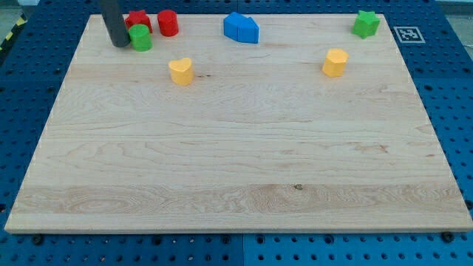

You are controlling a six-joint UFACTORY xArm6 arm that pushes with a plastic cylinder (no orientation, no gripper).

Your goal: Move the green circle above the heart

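The green circle (140, 37) sits near the view's top left on the wooden board (236, 162). My tip (119, 44) is right at its left side, touching or nearly touching it. The yellow heart (180, 71) lies lower and to the right of the green circle. A red block (137, 20) stands just behind the green circle, partly hidden by it and by my rod.
A red cylinder (168, 23) stands right of the red block. Two blue blocks (242, 28) sit together at top centre. A green star-like block (366, 24) is at the top right. A yellow block (335, 63) lies below and left of it.
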